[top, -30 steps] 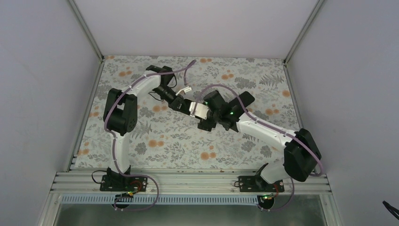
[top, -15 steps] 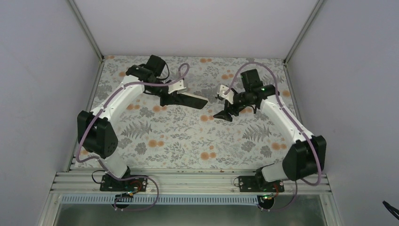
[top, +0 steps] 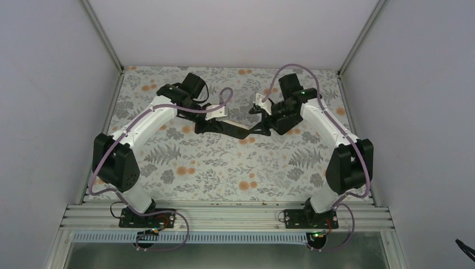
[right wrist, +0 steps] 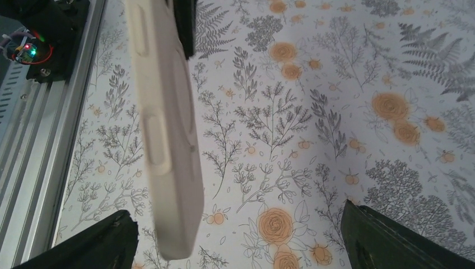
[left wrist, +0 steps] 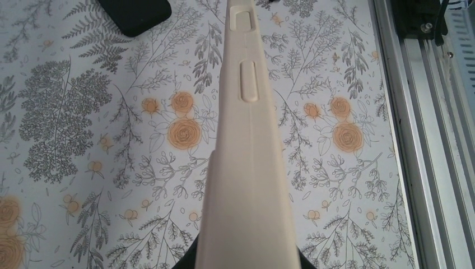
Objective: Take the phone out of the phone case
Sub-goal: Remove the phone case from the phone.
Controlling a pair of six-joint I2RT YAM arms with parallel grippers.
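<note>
My left gripper [left wrist: 245,263] is shut on the cream phone case [left wrist: 246,168]. The case runs edge-on away from it, above the table, with its button covers showing. From above, the held slab shows a black face, the phone [top: 235,131], reaching from my left gripper [top: 215,116] toward my right gripper [top: 262,120]. My right gripper [right wrist: 235,212] is open. The free end of the phone case [right wrist: 168,168] hangs between its fingers, close to the left finger [right wrist: 95,244] and with a gap to both. A black rounded shape [left wrist: 134,14] lies past the case; I cannot tell what it is.
A floral cloth [top: 224,168] covers the table. An aluminium rail [top: 224,216] with both arm bases runs along the near edge and also shows as the rail [left wrist: 414,112] in the left wrist view. Grey walls [top: 56,112] close in the left, right and back.
One second ago both arms met at the table's middle, then drew apart. The left arm has since lifted the case, and the right gripper has come to its free end.
</note>
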